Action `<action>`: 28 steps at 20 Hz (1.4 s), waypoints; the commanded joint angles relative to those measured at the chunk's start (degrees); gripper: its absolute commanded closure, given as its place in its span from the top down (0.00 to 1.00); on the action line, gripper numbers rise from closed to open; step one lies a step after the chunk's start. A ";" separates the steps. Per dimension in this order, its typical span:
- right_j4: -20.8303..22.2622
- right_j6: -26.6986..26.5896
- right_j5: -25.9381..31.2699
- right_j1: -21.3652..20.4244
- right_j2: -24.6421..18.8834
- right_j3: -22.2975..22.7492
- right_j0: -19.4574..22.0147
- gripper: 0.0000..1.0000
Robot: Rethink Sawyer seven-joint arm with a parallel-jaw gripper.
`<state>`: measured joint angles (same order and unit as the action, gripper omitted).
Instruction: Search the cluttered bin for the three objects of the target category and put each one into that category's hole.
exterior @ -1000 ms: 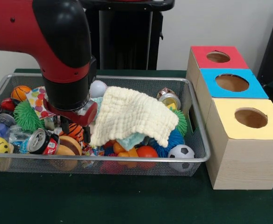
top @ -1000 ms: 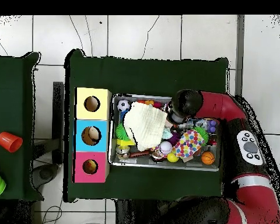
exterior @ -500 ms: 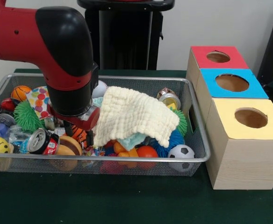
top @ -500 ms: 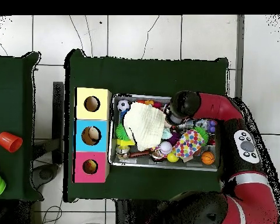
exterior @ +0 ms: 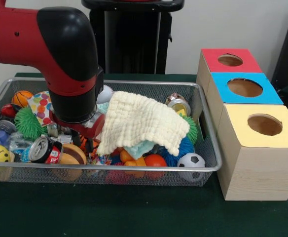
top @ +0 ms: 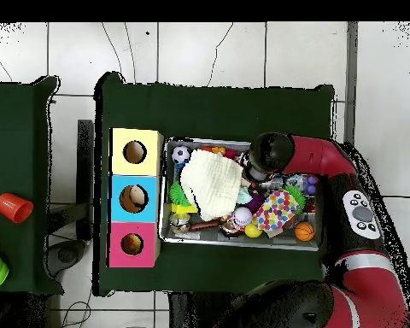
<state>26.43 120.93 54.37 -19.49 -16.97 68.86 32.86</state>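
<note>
We find the red and black gripper [exterior: 82, 138] sunk into the cluttered wire mesh bin [exterior: 210, 148] beside the pale yellow waffle-weave cloth [exterior: 141, 123], its fingers' state hidden from us.

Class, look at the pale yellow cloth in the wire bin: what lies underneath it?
Peeking out below the cloth: a light blue piece, an orange ball, a blue spiky ball and a soccer ball. Whatever sits under its middle is covered.
</note>
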 commanded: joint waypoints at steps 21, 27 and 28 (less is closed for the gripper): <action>-0.47 -10.68 3.47 2.66 -4.39 -0.01 -0.93 1.00; -0.37 -11.92 3.65 2.73 -4.76 0.07 -0.59 1.00; -0.32 -11.87 3.64 2.65 -4.67 0.12 -0.67 1.00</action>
<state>26.37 120.93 54.37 -19.31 -17.01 68.75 32.74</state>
